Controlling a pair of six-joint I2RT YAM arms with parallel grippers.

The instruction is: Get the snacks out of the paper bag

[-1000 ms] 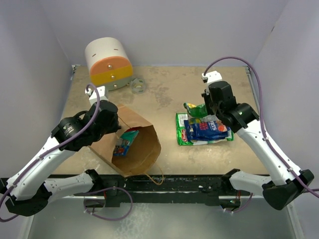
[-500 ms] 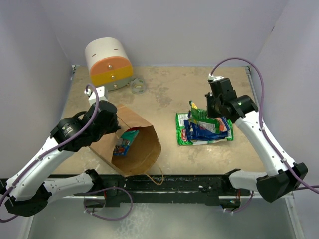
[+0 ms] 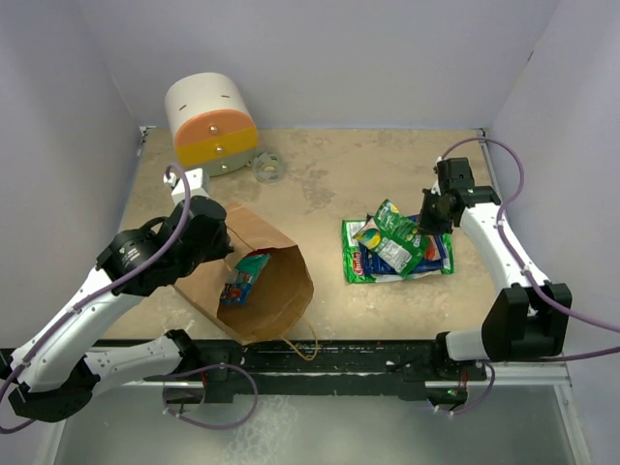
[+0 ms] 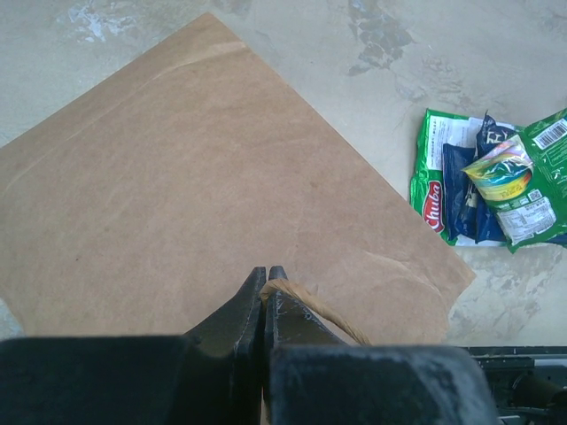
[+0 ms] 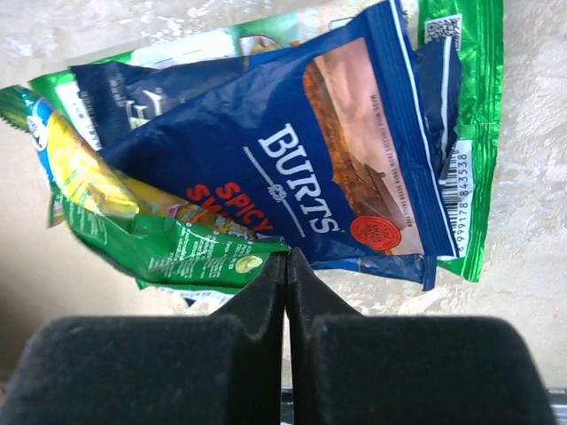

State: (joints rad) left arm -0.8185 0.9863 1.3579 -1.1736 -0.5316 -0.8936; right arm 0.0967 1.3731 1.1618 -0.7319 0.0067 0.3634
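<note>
1. As seen from overhead, paper bag (image 3: 262, 235) on its side at the near left of the table (image 3: 320, 184), with its mouth open toward the near right edge.
2. Left jaws: pressed together on the bag's twisted paper handle. In the left wrist view, flat kraft wall (image 4: 195, 195) spreading out beyond the tips, creased but untorn.
3. Inside the mouth: teal and blue packet (image 3: 244, 275), flat on the lower wall, nearer the opening than the pinch and apart from the left jaws.
4. On the table right of centre, well apart from the bag: heap of four packets, overlapping.
5. Right jaws: closed with no gap, at the far right edge of the heap. In the right wrist view, a corner of the crumpled green packet (image 5: 168, 248) reaching the tips; pinched or merely touching, cannot tell.
6. Dark blue packet (image 5: 292, 168): glossy, white "BURTS" lettering, red round seal, lying just beyond the right jaws and partly under the crumpled one.
7. Flat green packet (image 3: 356, 260): lowest in the heap, with a red logo at its left end and a barcode on the edge at right.
8. White, orange and yellow cylinder (image 3: 208, 121): far left corner, beyond the bag.
</note>
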